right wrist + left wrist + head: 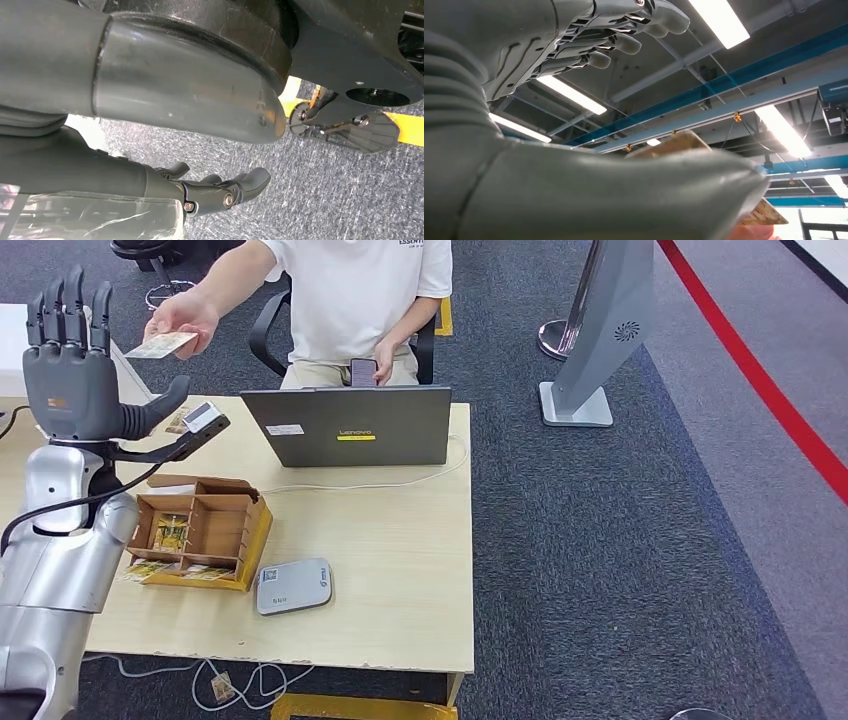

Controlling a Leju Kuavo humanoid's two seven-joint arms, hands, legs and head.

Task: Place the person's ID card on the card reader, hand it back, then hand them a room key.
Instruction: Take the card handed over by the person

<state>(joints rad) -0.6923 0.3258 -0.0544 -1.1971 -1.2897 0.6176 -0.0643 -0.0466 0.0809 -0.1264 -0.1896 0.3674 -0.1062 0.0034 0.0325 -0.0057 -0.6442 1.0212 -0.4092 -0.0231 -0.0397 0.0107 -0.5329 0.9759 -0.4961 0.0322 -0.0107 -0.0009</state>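
A seated person across the table holds out the ID card (160, 345) in one hand (185, 315). My left hand (75, 370) is raised just left of the card, fingers upright and spread, thumb pointing toward it, holding nothing. In the left wrist view the card (676, 144) shows just beyond the thumb of my left hand (524, 50), apart from the fingers. The grey card reader (293, 586) lies flat near the table's front. A wooden box (240, 502) holds the room key cards (170, 532). My right hand (225, 192) hangs above the carpet with nothing in it.
An open grey laptop (347, 426) stands at the table's far side, its white cable (400, 483) running across the top. A small white device (200, 425) sits on a bracket by my thumb. The person holds a phone (362, 371). A grey kiosk base (577, 405) stands on the carpet at right.
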